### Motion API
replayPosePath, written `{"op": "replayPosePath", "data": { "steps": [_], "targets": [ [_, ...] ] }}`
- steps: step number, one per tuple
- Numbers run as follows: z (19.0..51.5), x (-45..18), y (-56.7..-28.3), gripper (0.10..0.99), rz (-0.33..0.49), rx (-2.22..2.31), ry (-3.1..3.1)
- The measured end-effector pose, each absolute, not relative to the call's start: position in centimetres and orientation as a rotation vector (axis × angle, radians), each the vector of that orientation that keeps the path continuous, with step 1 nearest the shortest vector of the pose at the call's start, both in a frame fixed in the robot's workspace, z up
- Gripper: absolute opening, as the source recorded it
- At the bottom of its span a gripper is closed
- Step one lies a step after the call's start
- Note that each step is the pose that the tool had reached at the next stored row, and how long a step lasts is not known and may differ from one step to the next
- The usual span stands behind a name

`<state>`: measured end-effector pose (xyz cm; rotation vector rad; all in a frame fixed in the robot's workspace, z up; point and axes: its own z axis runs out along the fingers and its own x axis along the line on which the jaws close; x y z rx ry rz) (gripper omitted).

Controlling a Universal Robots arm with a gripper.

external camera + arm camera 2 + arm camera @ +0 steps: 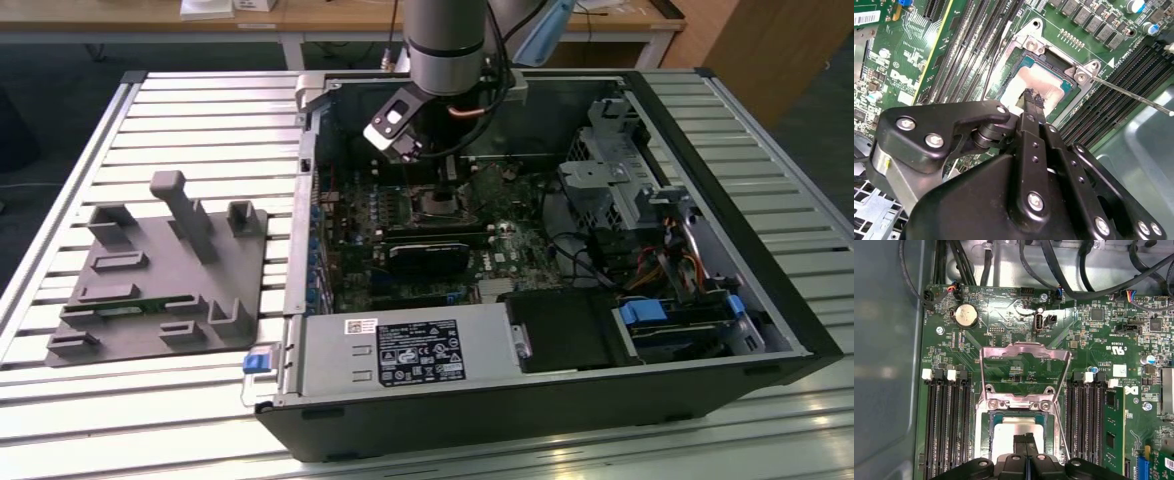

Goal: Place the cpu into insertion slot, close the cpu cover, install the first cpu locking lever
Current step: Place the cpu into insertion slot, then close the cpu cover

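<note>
The cpu [1006,436] lies flat in the insertion slot [985,416], its dull metal face up; the second wrist view shows the cpu [1046,82] from the other side. My gripper [1025,441] is shut, its two black fingertips [1030,96] pressed together and resting on or just above the chip's face. The cpu cover [1024,351], a thin silver frame, stands swung open beyond the slot. A thin locking lever [1134,95] sticks out sideways, unlatched. In the exterior view my gripper [430,180] reaches down into the open computer case over the insertion slot [438,206].
Memory slots [946,425] flank the socket on both sides, with a green memory module [1114,425] fitted. Black cables [1069,285] hang beyond the board. A black card [424,252], drive cage [621,175] and power supply [400,355] fill the case. A grey fixture [160,275] sits outside it.
</note>
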<state>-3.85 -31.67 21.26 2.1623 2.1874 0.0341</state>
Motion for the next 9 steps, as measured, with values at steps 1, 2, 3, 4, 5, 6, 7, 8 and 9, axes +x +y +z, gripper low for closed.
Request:
{"op": "replayPosePath", "data": {
  "steps": [1,2,3,4,5,6,7,8,9],
  "targets": [
    [21.26,-3.85,-31.67,0.106,0.034,2.162,2.188],
    [21.27,-3.85,-31.67,0.106,0.034,2.162,2.187],
    [21.29,-3.85,-31.67,0.106,0.034,2.162,2.187],
    [21.32,-3.85,-31.68,0.106,0.034,2.162,2.187],
    [21.35,-3.85,-31.68,0.106,0.034,2.162,2.187],
    [21.41,-3.85,-31.68,0.106,0.034,2.162,2.187],
    [21.48,-3.85,-31.67,0.106,0.034,2.162,2.187],
    [21.56,-3.85,-31.67,0.106,0.034,2.162,2.187],
    [21.65,-3.85,-31.67,0.106,0.034,2.162,2.187]
  ]
}}
